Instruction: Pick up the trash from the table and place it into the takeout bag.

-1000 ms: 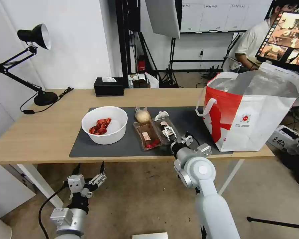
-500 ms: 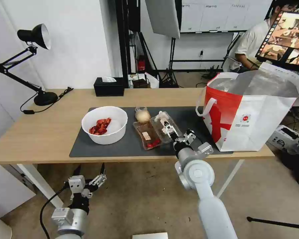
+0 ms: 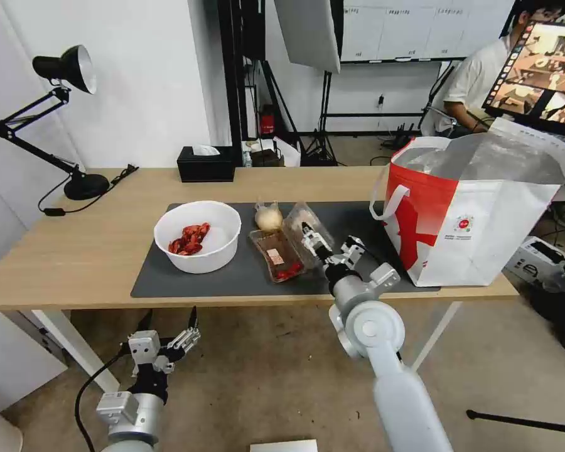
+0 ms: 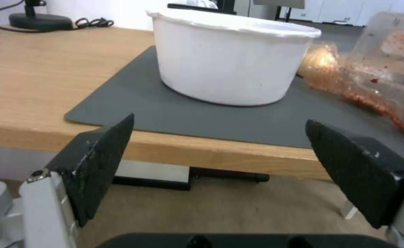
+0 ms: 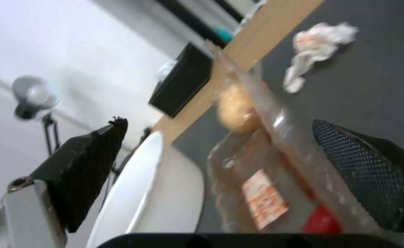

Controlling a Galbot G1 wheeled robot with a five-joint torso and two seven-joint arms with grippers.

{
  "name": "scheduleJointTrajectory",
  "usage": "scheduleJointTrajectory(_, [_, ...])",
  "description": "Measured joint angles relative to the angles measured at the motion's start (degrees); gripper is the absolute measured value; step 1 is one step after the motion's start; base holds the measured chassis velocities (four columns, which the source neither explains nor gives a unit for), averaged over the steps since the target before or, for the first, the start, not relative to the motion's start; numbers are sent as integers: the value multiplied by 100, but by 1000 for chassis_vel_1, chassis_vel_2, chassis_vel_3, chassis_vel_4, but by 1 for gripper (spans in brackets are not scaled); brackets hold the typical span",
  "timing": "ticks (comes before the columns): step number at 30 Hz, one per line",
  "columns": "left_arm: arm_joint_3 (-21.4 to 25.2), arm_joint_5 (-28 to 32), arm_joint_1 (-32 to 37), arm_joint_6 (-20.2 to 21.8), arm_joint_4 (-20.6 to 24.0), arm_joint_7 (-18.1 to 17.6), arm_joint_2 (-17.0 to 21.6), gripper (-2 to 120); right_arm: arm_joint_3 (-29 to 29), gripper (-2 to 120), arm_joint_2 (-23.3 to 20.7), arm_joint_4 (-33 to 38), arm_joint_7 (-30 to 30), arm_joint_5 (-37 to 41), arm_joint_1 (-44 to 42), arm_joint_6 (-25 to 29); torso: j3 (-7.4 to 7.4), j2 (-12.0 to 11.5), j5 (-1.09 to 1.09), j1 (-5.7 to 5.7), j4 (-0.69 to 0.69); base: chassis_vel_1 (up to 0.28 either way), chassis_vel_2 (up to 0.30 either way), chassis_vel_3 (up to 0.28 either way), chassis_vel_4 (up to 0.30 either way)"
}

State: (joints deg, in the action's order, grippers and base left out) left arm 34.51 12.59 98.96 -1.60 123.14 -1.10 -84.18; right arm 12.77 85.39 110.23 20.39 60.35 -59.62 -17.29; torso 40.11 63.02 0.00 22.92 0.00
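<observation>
Claws first, nearest the robot. The left gripper hangs below the table's near edge, at 7 o'clock from the white bowl, its fingers spread wide and empty. The right gripper reaches over the dark mat, equally wide, with one clear tray tipped up on edge near its right finger. Nothing shows the tray clamped.

That tray looks thin, light and springy. It would probably buckle under a hard squeeze and slip on its greasy film, so a pinch on the stiffer rim seems the safest hold. Its scraps could spill while it stands this steeply. At its 8 o'clock the second tray lies flat on the mat and should handle the same way. The bowl, at 9 o'clock, seems rigid and is best taken by its wall. The small bag with the beige lump, at 12 o'clock from the flat tray, is soft and limp.

The right wrist view shows the crumpled tissue lying on the mat beyond the tipped tray. The left wrist view shows the bowl's side but not its contents, whereas the head view shows red shells inside. Farthest, at the table's 3 o'clock end, the takeout bag stands open.
</observation>
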Motion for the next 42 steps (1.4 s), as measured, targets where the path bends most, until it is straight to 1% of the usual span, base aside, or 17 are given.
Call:
scheduleJointTrajectory(3, [12, 2, -20, -6, 10, -3, -4, 100, -176, 100, -25, -1, -46, -20, 89, -220, 0, 0, 0, 0, 0, 0, 0, 0, 0])
scheduleJointTrajectory(4, [12, 2, -20, -6, 10, -3, -4, 100, -176, 100, -25, -1, -46, -20, 89, -220, 0, 0, 0, 0, 0, 0, 0, 0, 0])
scheduleJointTrajectory(6, [22, 4, -26, -15, 11, -3, -8, 100, -254, 100, -10, -23, 58, 52, 139, -449, 0, 0, 0, 0, 0, 0, 0, 0, 0])
scheduleJointTrajectory(7, [22, 4, -26, -15, 11, -3, -8, 100, -254, 100, -10, -23, 58, 52, 139, -449, 0, 0, 0, 0, 0, 0, 0, 0, 0])
scheduleJointTrajectory(10, [48, 18, -37, -20, 10, -4, -8, 100, -313, 100, 54, -92, 461, 484, 228, -743, 0, 0, 0, 0, 0, 0, 0, 0, 0])
scheduleJointTrajectory(17, [85, 60, -45, -21, 7, -6, 1, 100, -302, 100, 105, -172, 651, 783, 292, -785, 0, 0, 0, 0, 0, 0, 0, 0, 0])
scheduleJointTrajectory(22, [101, 83, -50, -20, 9, -6, 18, 100, -300, 100, 110, -179, 703, 831, 312, -785, 0, 0, 0, 0, 0, 0, 0, 0, 0])
scheduleJointTrajectory(31, [120, 135, -51, -20, 29, -6, 67, 100, -304, 100, 74, -99, 643, 877, 319, -747, 0, 0, 0, 0, 0, 0, 0, 0, 0])
scheduleJointTrajectory(32, [122, 148, -53, -21, 36, -6, 80, 100, -338, 100, -22, -63, 519, 757, 366, -674, 0, 0, 1, 0, 0, 0, 0, 0, 0])
scheduleJointTrajectory(33, [122, 148, -53, -21, 36, -6, 80, 100, -338, 100, -22, -63, 519, 757, 366, -674, 0, 0, 1, 0, 0, 0, 0, 0, 0])
scheduleJointTrajectory(35, [124, 161, -68, -20, 48, -5, 102, 100, -450, 100, -282, -56, 260, 490, 560, -569, 0, 0, 0, 0, 0, 0, 0, 0, 0])
scheduleJointTrajectory(36, [124, 161, -68, -20, 48, -5, 102, 100, -450, 100, -282, -56, 260, 490, 560, -569, 0, 0, 0, 0, 0, 0, 0, 0, 0])
scheduleJointTrajectory(38, [142, 188, -97, -15, 50, -4, 128, 100, -633, 97, -683, -163, -129, 250, 921, -465, 0, 0, 1, 0, -1, 0, 0, 0, 0])
scheduleJointTrajectory(39, [142, 188, -97, -15, 50, -4, 128, 100, -633, 97, -683, -163, -129, 250, 921, -465, 0, 0, 1, 0, -1, 0, 0, 0, 0])
scheduleJointTrajectory(41, [164, 222, -111, -10, 50, -2, 150, 100, -869, 86, -1127, -447, -714, -163, 1349, -259, 0, 0, 1, 0, -1, 0, 0, 0, 0])
scheduleJointTrajectory(42, [164, 222, -111, -10, 50, -2, 150, 100, -869, 86, -1127, -447, -714, -163, 1349, -259, 0, 0, 1, 0, -1, 0, 0, 0, 0])
